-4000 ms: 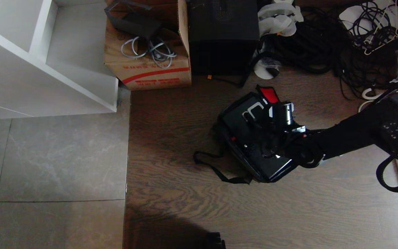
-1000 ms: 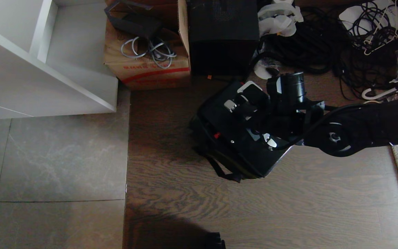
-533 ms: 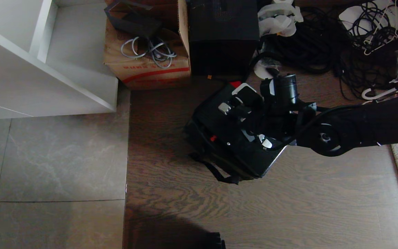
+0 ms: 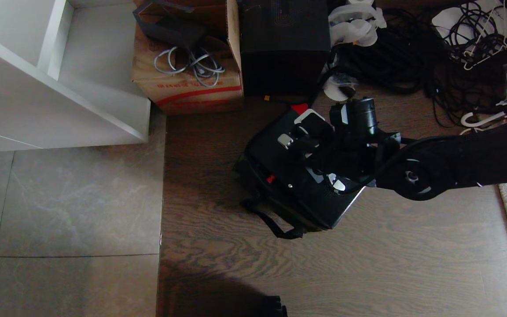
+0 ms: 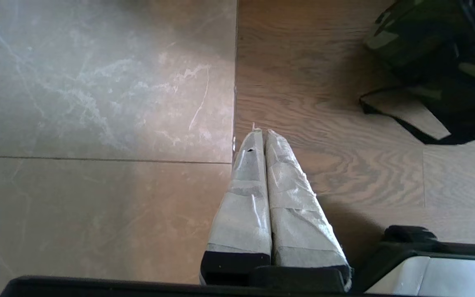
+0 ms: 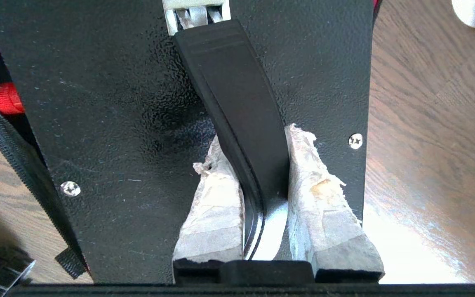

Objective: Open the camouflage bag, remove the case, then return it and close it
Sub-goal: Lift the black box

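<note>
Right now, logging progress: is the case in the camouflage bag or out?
Partly out: the case rises from the camouflage bag, right gripper clamping its handle.

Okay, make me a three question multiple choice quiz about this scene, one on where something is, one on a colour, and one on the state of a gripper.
1. Where does the brown carton stand?
A. Between the white shelf unit and the black box
B. On the pale rug
C. On top of the case

2. What colour is the lining that peeks from the camouflage bag?
A. Blue
B. Red
C. Yellow

3. What is the right gripper doing?
A. Hanging open above the floor
B. Shut on the black handle of the case
C. Pulling a zipper

Answers: 1 A, the carton sits between the two in the head view. 2 B, red patches show beside the case. 3 B, its padded fingers clamp the handle bar.
</note>
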You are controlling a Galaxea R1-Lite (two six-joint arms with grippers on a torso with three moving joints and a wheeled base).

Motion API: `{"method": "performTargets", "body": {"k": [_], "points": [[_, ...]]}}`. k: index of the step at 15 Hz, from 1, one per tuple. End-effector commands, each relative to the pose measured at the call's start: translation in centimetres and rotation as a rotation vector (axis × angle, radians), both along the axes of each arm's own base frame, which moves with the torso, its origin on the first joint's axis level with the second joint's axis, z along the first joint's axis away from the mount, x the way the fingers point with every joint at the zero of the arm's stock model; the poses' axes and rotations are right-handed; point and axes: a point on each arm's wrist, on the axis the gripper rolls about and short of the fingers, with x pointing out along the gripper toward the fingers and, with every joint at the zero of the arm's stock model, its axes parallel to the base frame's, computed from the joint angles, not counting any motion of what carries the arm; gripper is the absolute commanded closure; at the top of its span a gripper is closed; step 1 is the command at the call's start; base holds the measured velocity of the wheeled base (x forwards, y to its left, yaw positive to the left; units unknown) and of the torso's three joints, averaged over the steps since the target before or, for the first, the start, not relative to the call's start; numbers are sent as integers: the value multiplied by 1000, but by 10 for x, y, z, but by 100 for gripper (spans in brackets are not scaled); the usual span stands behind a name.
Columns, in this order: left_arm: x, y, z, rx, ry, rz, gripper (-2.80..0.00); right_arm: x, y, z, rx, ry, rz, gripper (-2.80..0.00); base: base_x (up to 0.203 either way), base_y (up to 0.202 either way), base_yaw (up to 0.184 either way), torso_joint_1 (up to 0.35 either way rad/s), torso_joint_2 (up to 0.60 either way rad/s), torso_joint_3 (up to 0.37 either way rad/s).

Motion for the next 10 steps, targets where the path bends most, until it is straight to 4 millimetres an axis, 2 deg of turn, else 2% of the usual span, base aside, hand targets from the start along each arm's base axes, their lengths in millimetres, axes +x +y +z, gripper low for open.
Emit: {"method": "performTargets", "body": {"k": [1, 3, 5, 7, 10], "points": [[-7, 0, 21, -41, -72, -4, 0, 0, -1, 4, 3, -12, -3, 0, 0, 0, 0, 0, 0, 0], [-20, 0, 49, -173, -166, -29, 0, 0, -1, 5, 5, -13, -3, 0, 0, 0, 0, 0, 0, 0], [-31, 0, 64, -285, -177, -47, 0, 0, -1, 5, 4, -14, -3, 0, 0, 0, 0, 0, 0, 0], [-39, 0, 72, -368, -165, -54, 0, 1, -1, 4, 4, -14, -5, 0, 0, 0, 0, 0, 0, 0], [-40, 0, 70, -421, -133, -38, 0, 2, 0, 6, 9, -20, -5, 0, 0, 0, 0, 0, 0, 0]]}}
